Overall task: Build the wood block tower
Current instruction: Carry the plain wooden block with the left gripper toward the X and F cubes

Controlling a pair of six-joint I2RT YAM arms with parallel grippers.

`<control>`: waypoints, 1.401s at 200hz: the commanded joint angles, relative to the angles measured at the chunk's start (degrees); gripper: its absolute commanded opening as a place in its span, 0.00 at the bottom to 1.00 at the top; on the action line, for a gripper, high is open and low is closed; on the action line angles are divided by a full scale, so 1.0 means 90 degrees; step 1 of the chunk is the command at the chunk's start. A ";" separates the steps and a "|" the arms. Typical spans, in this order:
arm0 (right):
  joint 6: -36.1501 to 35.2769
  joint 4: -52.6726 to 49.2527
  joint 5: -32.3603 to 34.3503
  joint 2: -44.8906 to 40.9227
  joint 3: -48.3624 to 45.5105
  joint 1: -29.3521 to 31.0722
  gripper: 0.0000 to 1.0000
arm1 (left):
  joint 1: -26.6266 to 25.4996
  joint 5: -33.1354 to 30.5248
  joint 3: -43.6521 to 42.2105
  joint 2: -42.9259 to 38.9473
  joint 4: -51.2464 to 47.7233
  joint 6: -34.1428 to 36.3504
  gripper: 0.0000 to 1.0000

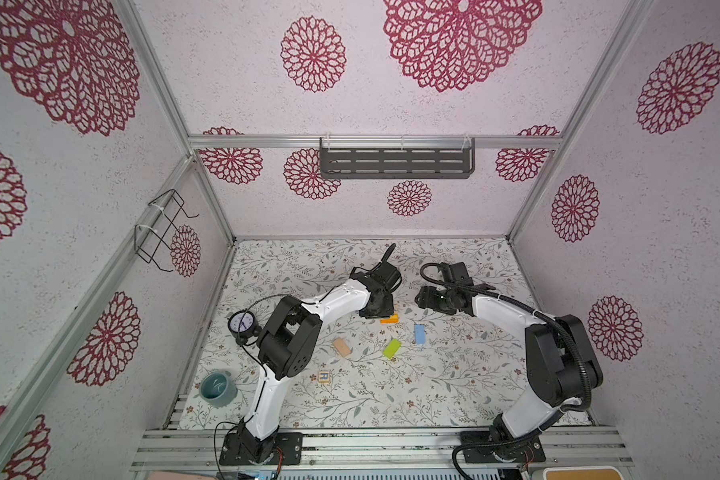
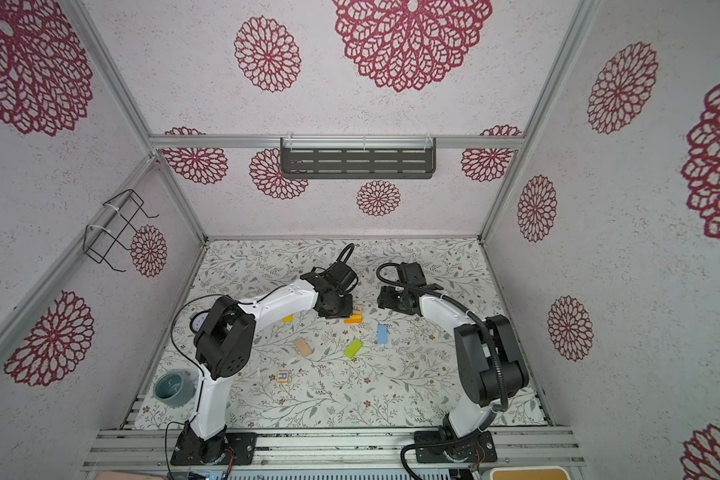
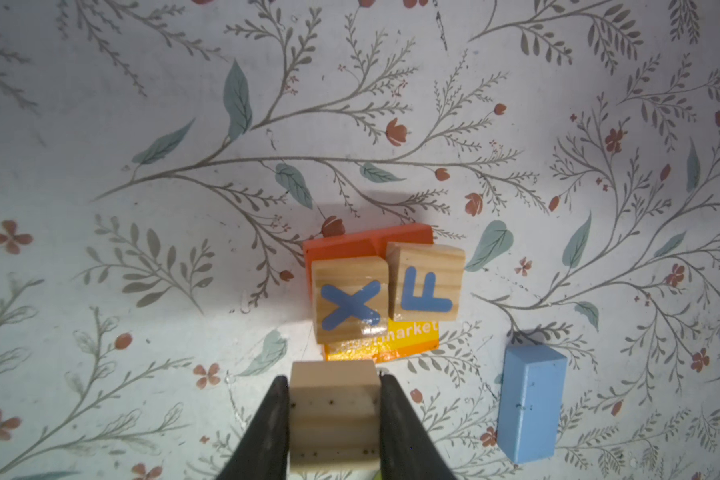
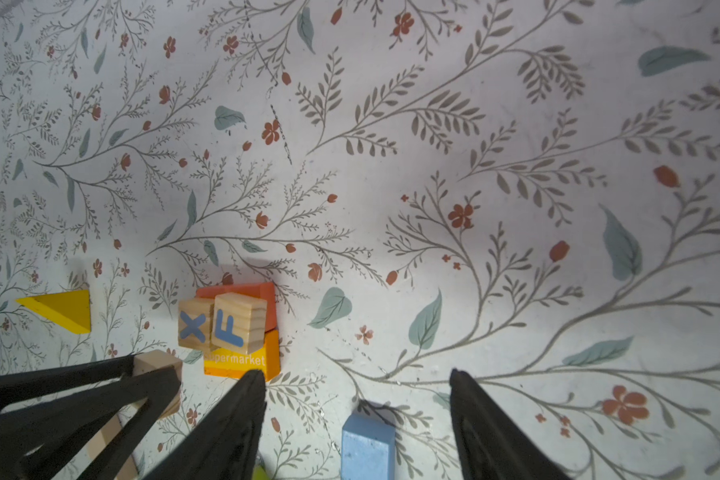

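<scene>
Lying flat, blue block [image 1: 420,334] points rearward.

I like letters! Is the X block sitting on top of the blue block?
No, the X cube rests on the orange block and the yellow block, while the blue block lies apart from them.

My fingers [image 3: 271,432] = black. The pale cube [image 3: 333,415]: light tan, faint grain. The X cube [image 3: 350,299] & F cube [image 3: 427,286]: natural wood w/ blue letters. Then a red-orange block [image 3: 341,245], a yellow-orange block [image 3: 427,343] w/ white lettering, a light blue block [image 3: 531,403]. The mat [image 3: 142,124]: white, grey-green leaves, rust flowers.
</scene>
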 commanded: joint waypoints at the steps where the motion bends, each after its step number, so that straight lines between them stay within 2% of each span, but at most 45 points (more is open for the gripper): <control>1: -0.0005 0.0125 -0.0070 0.0020 0.0091 -0.0049 0.73 | -0.0043 0.0058 0.0159 0.0111 -0.0070 -0.0030 0.28; 132: 0.0005 0.0214 -0.0130 -0.0054 -0.0066 -0.0085 0.73 | -0.0249 -0.0049 -0.0160 0.0012 -0.0097 -0.0145 0.28; 280: -0.0007 0.0214 -0.0139 -0.0076 -0.0122 -0.0085 0.73 | -0.0150 -0.0215 0.0306 0.0318 -0.0219 -0.0047 0.28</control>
